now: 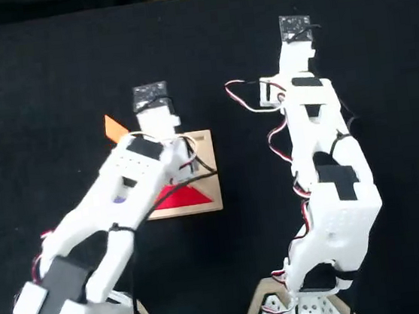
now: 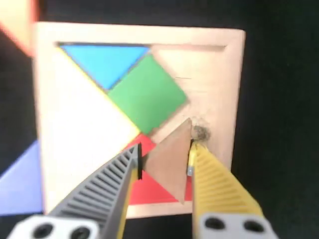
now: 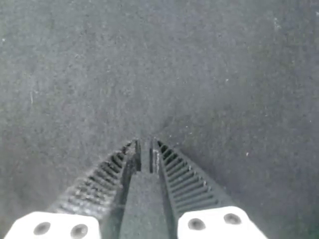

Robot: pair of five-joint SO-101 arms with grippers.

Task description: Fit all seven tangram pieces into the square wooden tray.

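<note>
Black cloth covers the tabletop [image 1: 33, 71], and I take the square wooden tray [image 1: 205, 144] as my reference.

My left arm reaches over the tray. Through its wrist camera I see the left gripper [image 2: 163, 149] above the tray's inside. Its jaws are partly open and closed onto a brown triangle [image 2: 169, 164], one jaw on each side of it. I cannot tell whether the triangle touches the tray floor.

Inside the tray lie four pieces:
- a blue triangle [image 2: 104, 62] against one rim
- a green square [image 2: 147, 99] touching the blue triangle
- a large pale triangle [image 2: 75, 129] along the adjoining side
- a red triangle [image 2: 147, 189] under the held piece

The tray floor next to the green square is bare wood.

An orange piece [image 1: 115, 127] lies on the cloth just beside a tray corner. A blue-violet piece [image 2: 20, 184] lies just outside the rim next to the pale triangle.

My right gripper [image 3: 144, 152] is well apart from the tray, over bare cloth. Its jaws are closed together, holding nothing.
</note>
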